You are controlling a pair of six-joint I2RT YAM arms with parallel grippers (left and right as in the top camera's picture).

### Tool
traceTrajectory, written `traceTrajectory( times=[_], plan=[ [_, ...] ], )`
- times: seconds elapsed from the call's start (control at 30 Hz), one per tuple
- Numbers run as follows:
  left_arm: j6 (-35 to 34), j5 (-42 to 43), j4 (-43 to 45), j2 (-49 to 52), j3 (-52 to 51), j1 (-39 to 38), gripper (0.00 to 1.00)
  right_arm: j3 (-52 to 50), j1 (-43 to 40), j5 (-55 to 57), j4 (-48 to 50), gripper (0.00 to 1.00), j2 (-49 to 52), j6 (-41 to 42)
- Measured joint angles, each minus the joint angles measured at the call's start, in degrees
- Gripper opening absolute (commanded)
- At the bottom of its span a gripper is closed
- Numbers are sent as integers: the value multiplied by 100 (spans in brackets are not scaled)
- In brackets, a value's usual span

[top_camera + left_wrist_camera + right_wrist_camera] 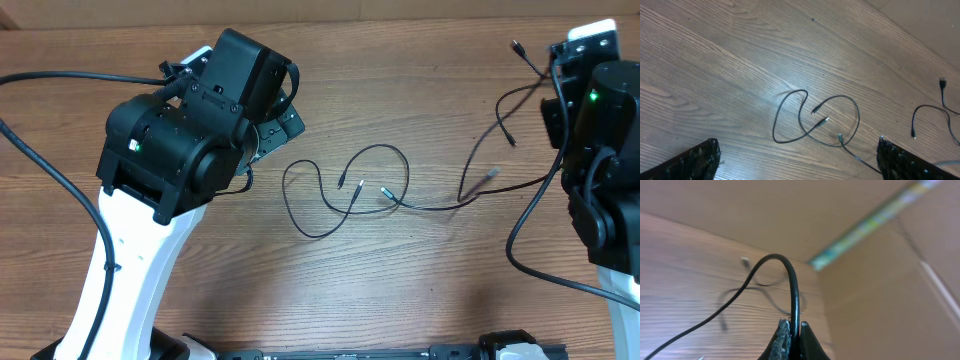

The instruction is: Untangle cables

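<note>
**Right gripper (pixel 792 325) clenched on one strand, left gripper (pixel 798 142) released and spread wide above the tangle**

The thin black flexible cables (pixel 358 190) lie in crossed loops mid-way across the brown wood-grain tabletop (pixel 200 290), between my arms. One strand seems to trail right to my pinch. I'd hold that firm, lower the left onto a single loop beside the crossing, clear of the plugs, then draw apart slowly.

Black cables (pixel 343 183) (loosely looped) cross the table (pixel 400 290).
</note>
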Motion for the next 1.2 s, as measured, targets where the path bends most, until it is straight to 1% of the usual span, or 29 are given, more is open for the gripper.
traceTrajectory(
  times=[0.17,0.3,0.4,0.5,0.63,0.8,0.97,1.07,1.2],
  plan=[
    [2,0,-2,-2,0,0,100,0,-4,1043,164,4,0,-190],
    [2,0,-2,0,0,0,100,0,-2,1491,380,4,-2,-457],
    [0,0,-2,-2,0,0,100,0,39,1340,339,4,-2,-511],
    [2,0,0,0,0,0,100,0,131,802,70,4,0,-516],
    [2,0,-2,0,0,0,100,4,195,262,-459,4,85,-505],
    [2,0,0,0,0,0,100,4,197,181,-1351,4,411,-468],
    [2,0,0,0,0,0,100,4,195,1185,-1403,4,592,-385],
    [2,0,0,0,0,0,100,4,195,2022,-1224,4,588,-361],
    [2,0,0,0,0,0,100,4,195,2656,-850,4,588,-358]
  ],
)
